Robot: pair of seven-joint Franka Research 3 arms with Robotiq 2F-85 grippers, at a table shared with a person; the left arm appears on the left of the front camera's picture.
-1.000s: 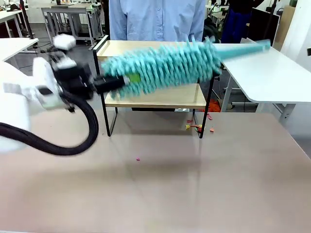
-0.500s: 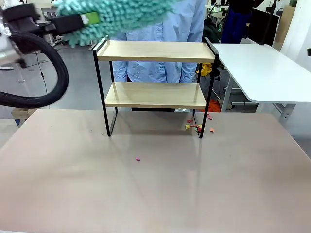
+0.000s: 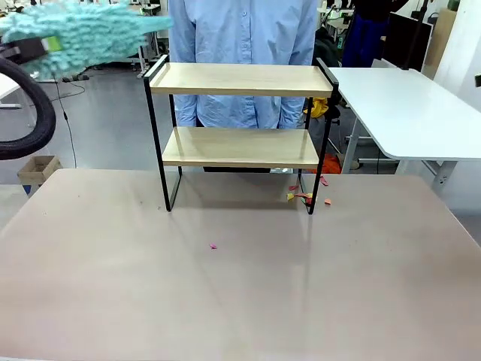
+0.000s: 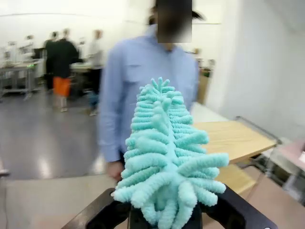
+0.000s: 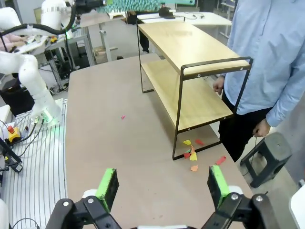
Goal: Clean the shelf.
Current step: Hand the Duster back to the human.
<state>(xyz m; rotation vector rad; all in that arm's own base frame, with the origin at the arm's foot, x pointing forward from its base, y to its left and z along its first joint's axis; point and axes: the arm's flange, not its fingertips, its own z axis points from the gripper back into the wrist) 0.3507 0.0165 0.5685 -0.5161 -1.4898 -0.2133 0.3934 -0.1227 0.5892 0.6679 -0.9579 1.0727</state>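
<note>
The left tool (image 4: 162, 222) clamps a teal microfiber duster (image 4: 164, 157) held clear of the shelf (image 3: 239, 79); the right tool (image 5: 162, 188) hangs wide, empty, above the surface (image 5: 124, 157).

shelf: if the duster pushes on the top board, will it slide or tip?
The shelf probably tips before it slides: it stands tall on a thin black frame, so a push at the top board has leverage. It looks light, both boards bare. The duster in the left gripper looks soft, so pushes are likely gentle.
</note>
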